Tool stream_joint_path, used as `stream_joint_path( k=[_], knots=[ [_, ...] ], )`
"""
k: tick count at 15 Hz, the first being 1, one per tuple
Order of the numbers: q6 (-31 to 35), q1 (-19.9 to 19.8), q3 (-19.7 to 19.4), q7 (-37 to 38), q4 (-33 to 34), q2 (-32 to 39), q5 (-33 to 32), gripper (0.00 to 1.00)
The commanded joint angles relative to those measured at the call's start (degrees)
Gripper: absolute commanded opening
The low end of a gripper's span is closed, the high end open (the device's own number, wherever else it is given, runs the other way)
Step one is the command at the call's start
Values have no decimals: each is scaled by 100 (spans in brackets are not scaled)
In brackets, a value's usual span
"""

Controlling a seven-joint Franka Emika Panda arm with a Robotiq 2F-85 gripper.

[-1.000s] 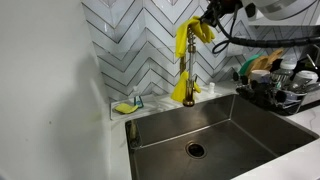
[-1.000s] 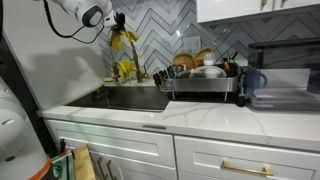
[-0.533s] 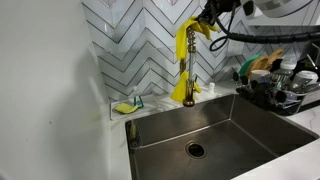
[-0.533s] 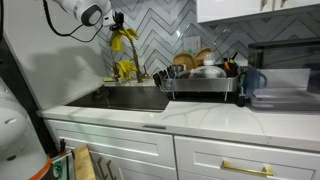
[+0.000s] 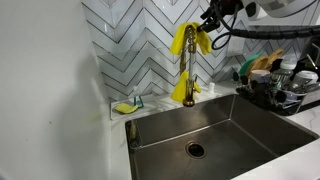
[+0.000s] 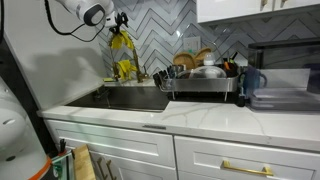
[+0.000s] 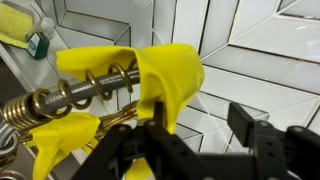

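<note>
In an exterior view a yellow sponge [image 5: 127, 106] lies on the ledge behind the sink at centre left. Right of it the gold faucet [image 5: 188, 85] stands upright behind the sink [image 5: 250, 125], with the yellow cloth [image 5: 186, 40] draped over its top, its long axis vertical and both ends pointing down. Just upper right of the cloth is the gripper [image 5: 207, 22]; in the wrist view its jaws stand apart, the cloth touching one finger and clear of the other.
</note>
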Motion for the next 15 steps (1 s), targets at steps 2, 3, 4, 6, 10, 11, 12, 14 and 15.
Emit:
stream_joint_path(
  k=[2, 3, 4, 6, 10, 11, 12, 14, 15],
  knots=[
    [-673, -51, -169, 545, -166, -223, -331, 100],
    [-808, -41, -205, 570, -153, -232, -332, 100],
    [-945, -32, -241, 586, -149, -247, -348, 100],
    [-1197, -22, -305, 569, -130, -272, -344, 100],
    [-1633, 140, -626, -309, -183, -384, 308, 100],
    [-1779, 125, -703, -484, -247, -450, 383, 100],
    [-1969, 107, -794, -733, -296, -507, 495, 100],
    [-2328, 45, -975, -1178, -407, -633, 711, 100],
    [-2495, 14, -1060, -1383, -468, -697, 814, 100]
  ],
)
